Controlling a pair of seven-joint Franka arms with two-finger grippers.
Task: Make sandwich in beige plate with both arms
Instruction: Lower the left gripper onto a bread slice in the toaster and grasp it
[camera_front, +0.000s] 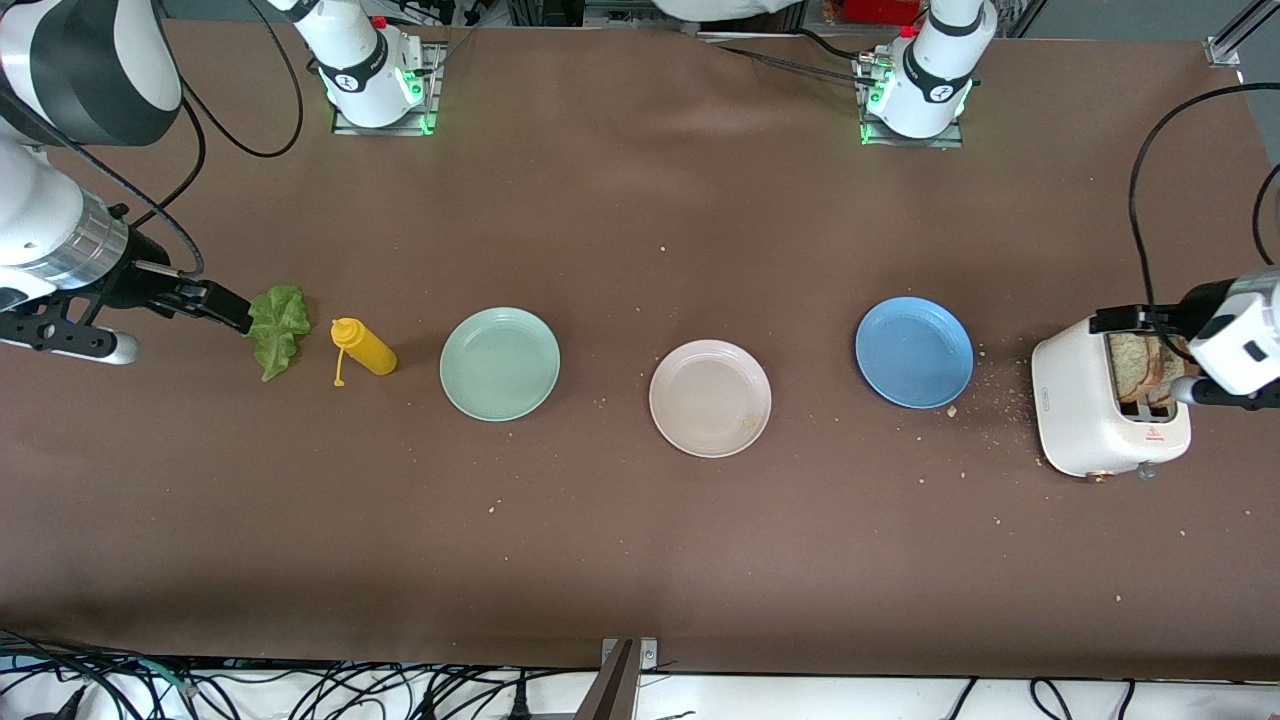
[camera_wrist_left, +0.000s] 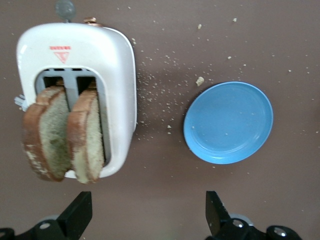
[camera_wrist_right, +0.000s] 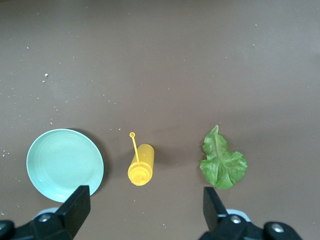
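Observation:
The beige plate (camera_front: 710, 398) lies bare in the middle of the table. Two slices of brown toast (camera_front: 1140, 365) stand in the slots of the white toaster (camera_front: 1085, 420) at the left arm's end; the left wrist view shows them side by side (camera_wrist_left: 50, 132). The green lettuce leaf (camera_front: 277, 328) lies flat on the table at the right arm's end and shows in the right wrist view (camera_wrist_right: 222, 162). My left gripper (camera_front: 1120, 320) is open and empty over the toaster (camera_wrist_left: 148, 212). My right gripper (camera_front: 225, 308) is open and empty over the table beside the lettuce (camera_wrist_right: 146, 206).
A mint-green plate (camera_front: 500, 363) and a blue plate (camera_front: 914, 352) lie on either side of the beige plate. A yellow squeeze bottle (camera_front: 365, 348) lies between the lettuce and the mint-green plate. Crumbs are scattered between the toaster and the blue plate.

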